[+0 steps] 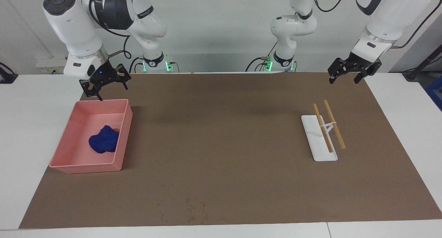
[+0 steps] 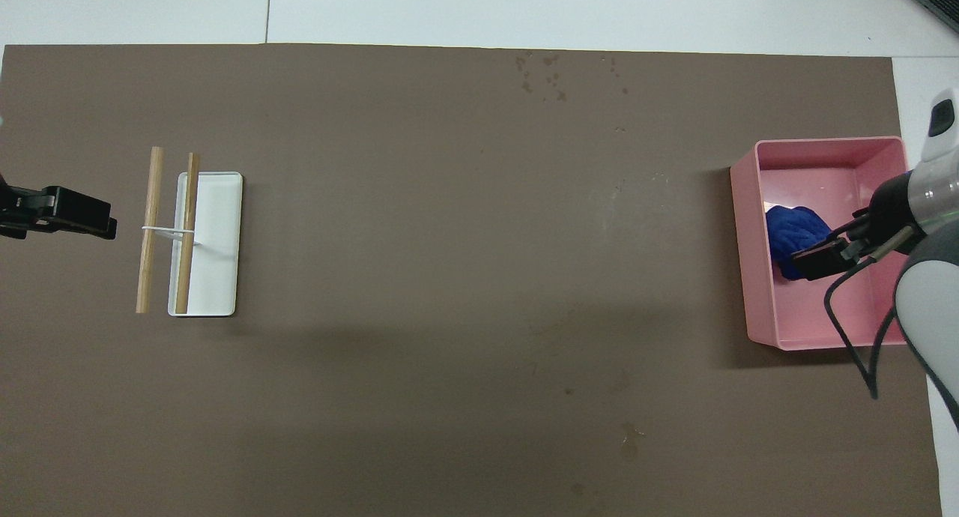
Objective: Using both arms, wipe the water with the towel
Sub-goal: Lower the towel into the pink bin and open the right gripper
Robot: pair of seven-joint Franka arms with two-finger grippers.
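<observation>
Facing view: brown mat (image 1: 221, 155) covers most of the table. Pink tray (image 1: 69, 167) at the right arm's end, towel (image 1: 104, 139) bunched inside it. White slab (image 1: 312, 141) with two sticks (image 1: 334, 124) at the left arm's end. Water drops (image 1: 195, 210) on the mat's edge farthest from the robots. Right gripper (image 1: 109, 88) raised over the tray, fingers spread, holding nothing. Left gripper (image 1: 344, 78) raised over the mat, fingers spread, holding nothing.
</observation>
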